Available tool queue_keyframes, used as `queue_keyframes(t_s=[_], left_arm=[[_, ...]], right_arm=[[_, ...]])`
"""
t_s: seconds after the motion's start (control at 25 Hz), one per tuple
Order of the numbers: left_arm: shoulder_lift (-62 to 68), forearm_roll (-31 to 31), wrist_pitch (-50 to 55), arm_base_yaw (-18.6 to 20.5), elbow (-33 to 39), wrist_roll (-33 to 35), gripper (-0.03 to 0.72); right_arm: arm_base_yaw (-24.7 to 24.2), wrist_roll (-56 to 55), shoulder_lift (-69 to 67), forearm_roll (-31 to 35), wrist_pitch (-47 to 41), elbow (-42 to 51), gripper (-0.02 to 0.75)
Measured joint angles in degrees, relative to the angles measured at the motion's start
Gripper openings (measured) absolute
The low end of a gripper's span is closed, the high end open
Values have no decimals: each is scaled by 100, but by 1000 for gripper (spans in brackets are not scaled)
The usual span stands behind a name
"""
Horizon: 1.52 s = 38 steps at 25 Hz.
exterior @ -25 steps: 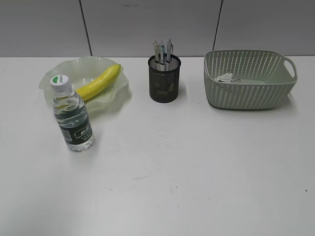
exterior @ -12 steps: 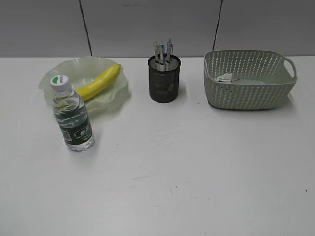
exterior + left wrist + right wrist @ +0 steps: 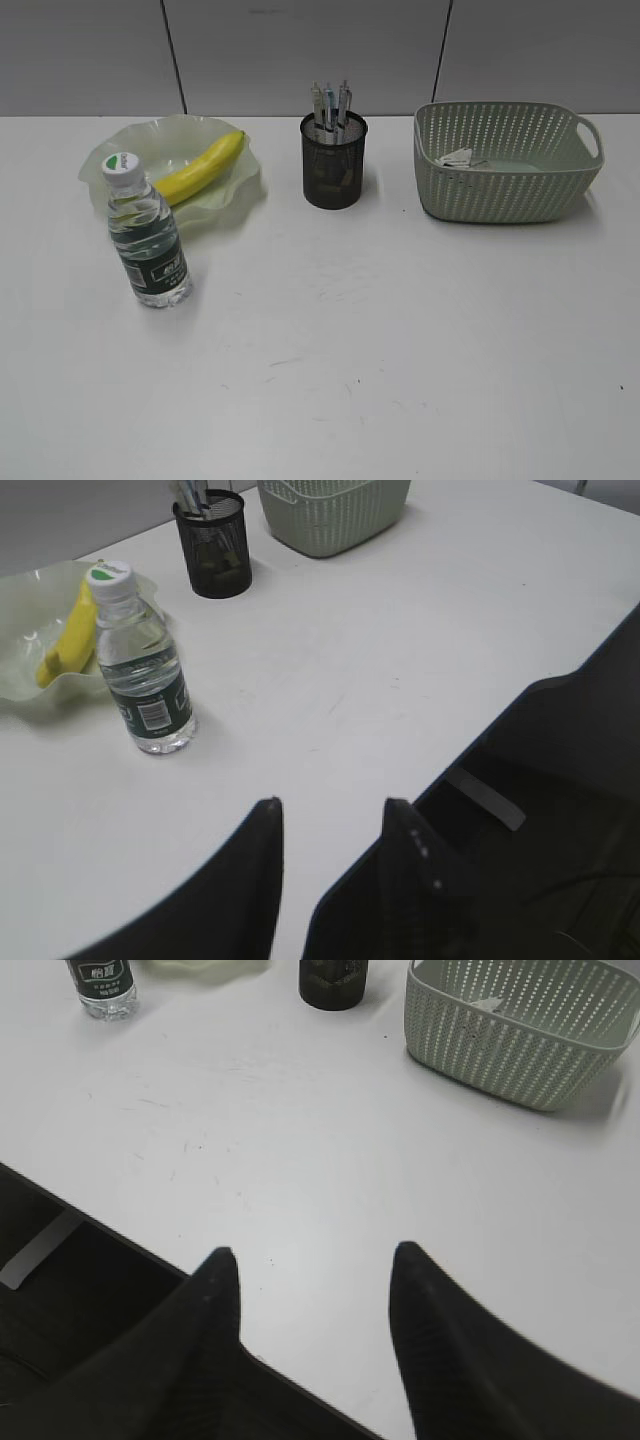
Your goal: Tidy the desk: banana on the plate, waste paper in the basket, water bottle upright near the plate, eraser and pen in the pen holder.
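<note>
Banana (image 3: 203,167) in plate (image 3: 120,142) — pens (image 3: 331,102) in holder (image 3: 334,161), paper (image 3: 459,157) in basket (image 3: 505,190); both grippers (image 3: 328,830) (image 3: 313,1275) parted, empty.

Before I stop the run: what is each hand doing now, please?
Left hand: open, holding nothing.
Right hand: open, holding nothing.

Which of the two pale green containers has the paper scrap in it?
The basket with perforated sides, right of the black pen holder, holds the waste paper. The wavy-rimmed plate on the left holds the banana.
</note>
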State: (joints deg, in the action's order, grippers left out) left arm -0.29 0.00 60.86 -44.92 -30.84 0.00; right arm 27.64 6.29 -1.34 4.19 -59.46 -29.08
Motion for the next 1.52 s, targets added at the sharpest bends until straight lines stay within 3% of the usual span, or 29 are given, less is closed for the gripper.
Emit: queue_keyframes(t_s=[1.0,1.12,1.36,1.52], left_arm=[[-5,-141,-7,120,0,168,241],[-5,-145,-7,736,0,168,241],[-5,-145,-7,2551,0,168,240],[-5,-145,-7,3553,0,168,240]], right_arm=[[-78,0,0,23,0,0,393],[-480,0,0,30,0,0,393],[-1818,0,0,36,0,0,393],[-2535,0,0,41,0,0,393]])
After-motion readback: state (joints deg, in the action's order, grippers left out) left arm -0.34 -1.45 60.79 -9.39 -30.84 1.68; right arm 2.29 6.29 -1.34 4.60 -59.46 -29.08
